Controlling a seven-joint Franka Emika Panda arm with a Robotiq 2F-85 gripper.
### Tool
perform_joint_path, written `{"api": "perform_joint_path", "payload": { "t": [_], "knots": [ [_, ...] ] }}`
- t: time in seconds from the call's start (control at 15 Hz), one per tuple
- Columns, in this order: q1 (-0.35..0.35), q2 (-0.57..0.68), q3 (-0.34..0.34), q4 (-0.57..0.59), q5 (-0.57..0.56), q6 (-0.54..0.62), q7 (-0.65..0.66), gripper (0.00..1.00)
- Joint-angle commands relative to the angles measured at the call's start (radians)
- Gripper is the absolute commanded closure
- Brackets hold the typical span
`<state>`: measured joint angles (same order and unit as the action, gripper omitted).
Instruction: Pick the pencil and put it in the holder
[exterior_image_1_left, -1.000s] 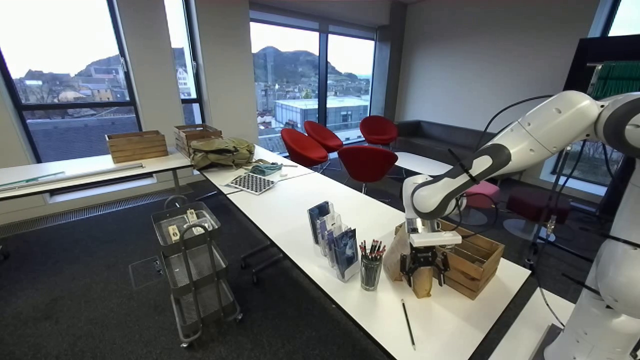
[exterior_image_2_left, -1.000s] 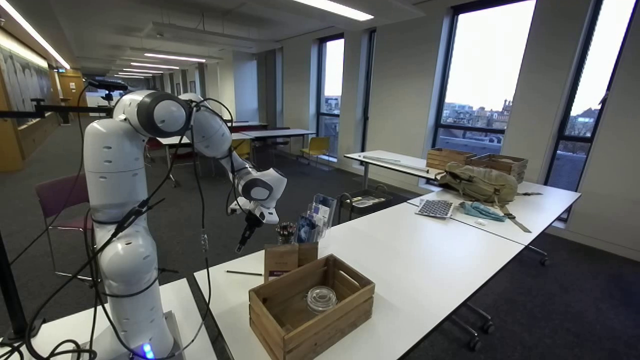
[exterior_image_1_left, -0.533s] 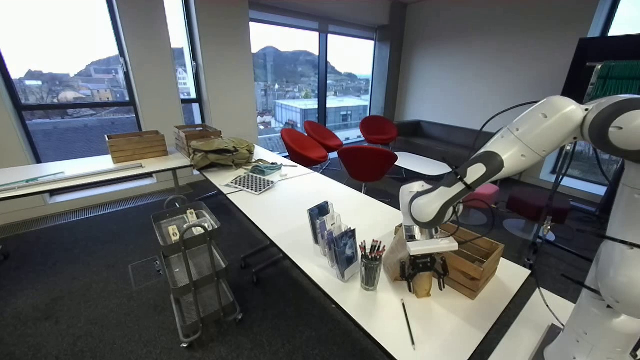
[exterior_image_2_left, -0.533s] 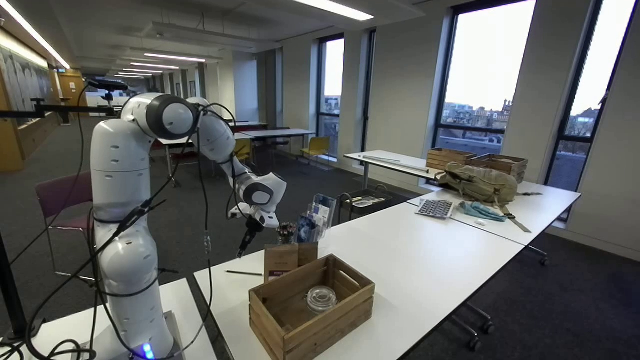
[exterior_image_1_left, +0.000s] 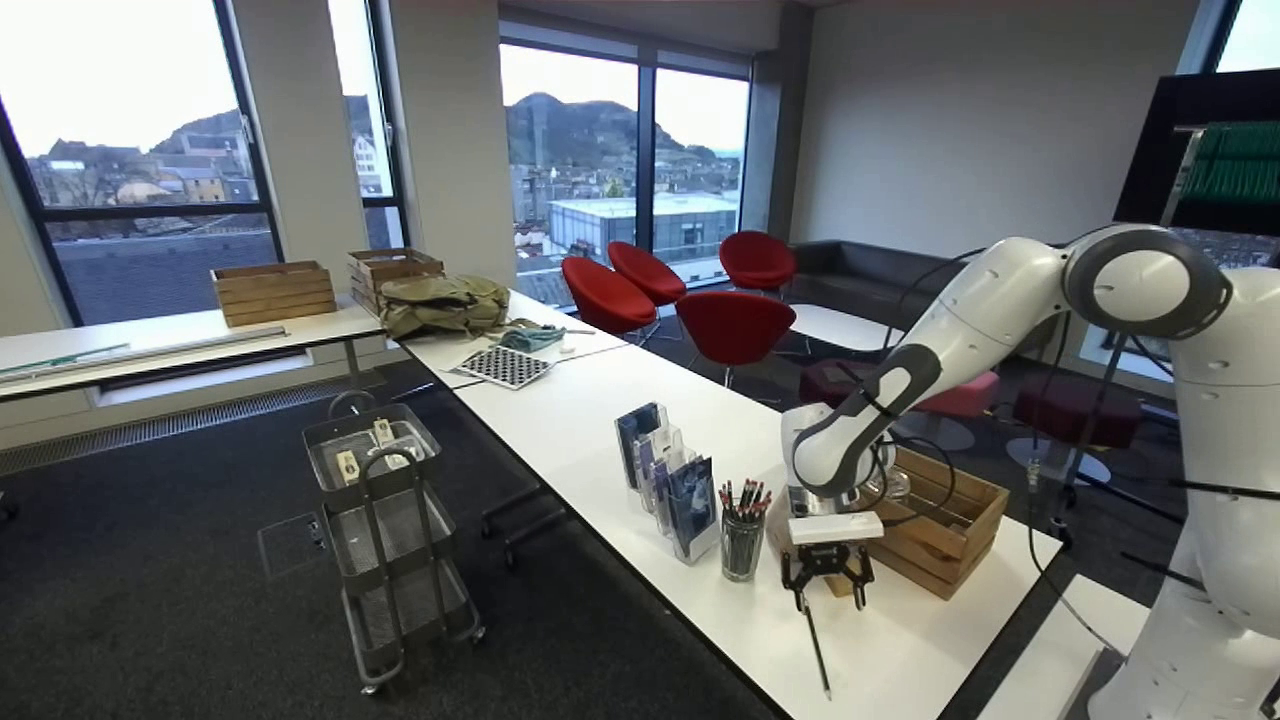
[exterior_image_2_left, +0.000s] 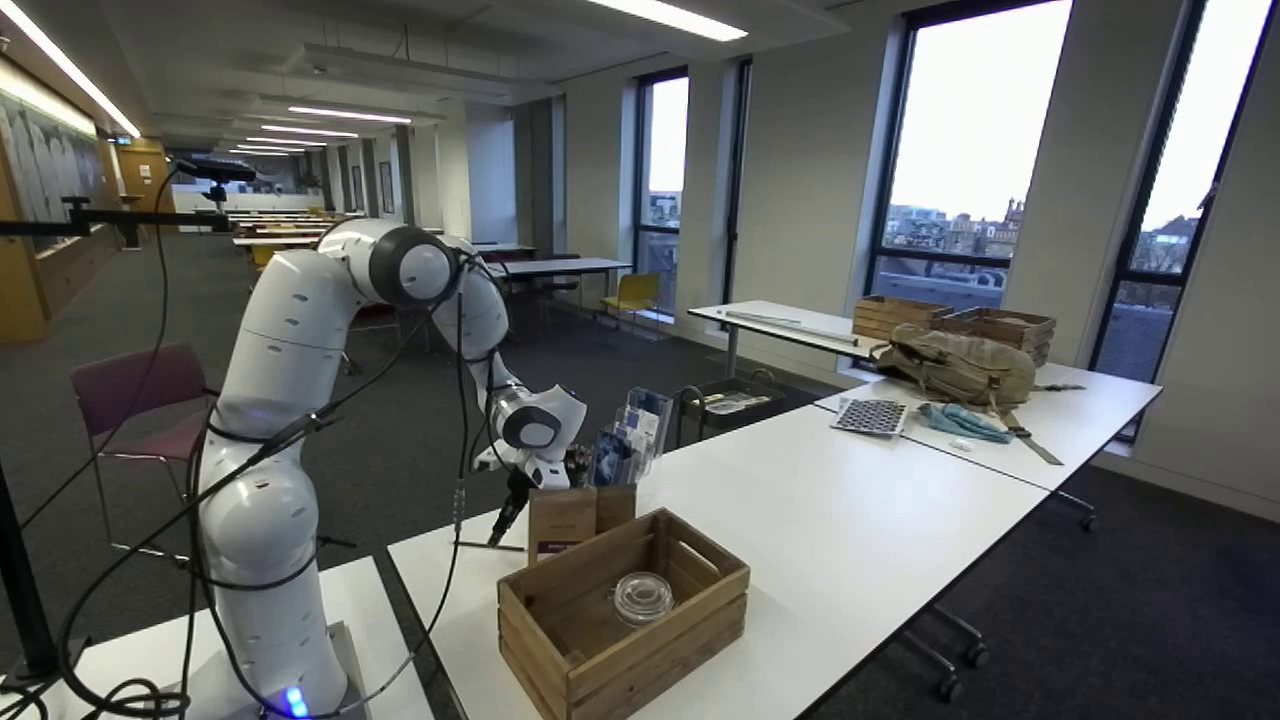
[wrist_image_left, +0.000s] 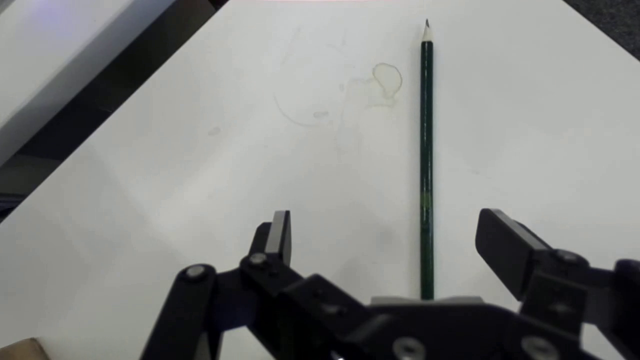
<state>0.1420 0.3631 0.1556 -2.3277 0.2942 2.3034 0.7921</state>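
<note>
I note the pencil (wrist_image_left: 426, 150) flat on the white table (wrist_image_left: 200, 175), its point away from the gripper (wrist_image_left: 386, 230). The jaws stand apart, the shaft between them in the wrist view, presumably for a blunt-half hold that lets it enter the glass holder (exterior_image_1_left: 741, 552) point-first. Paper bag (exterior_image_2_left: 562, 518) and wooden crate (exterior_image_2_left: 665, 650) restrict one side; the table's edge bounds the opposite.
</note>
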Motion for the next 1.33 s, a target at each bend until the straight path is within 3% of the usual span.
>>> {"api": "perform_joint_path", "payload": {
  "t": [0.0, 0.53, 0.87, 1.27],
  "knots": [
    [0.036, 0.05, -0.023, 0.043, 0.009, 0.039, 0.011, 0.0],
    [0.099, 0.03, -0.06, 0.016, -0.034, 0.149, 0.066, 0.0],
    [0.156, 0.02, -0.097, -0.025, -0.085, 0.299, 0.21, 0.0],
    [0.208, -0.017, -0.133, -0.106, -0.187, 0.304, 0.371, 0.0]
  ]
}}
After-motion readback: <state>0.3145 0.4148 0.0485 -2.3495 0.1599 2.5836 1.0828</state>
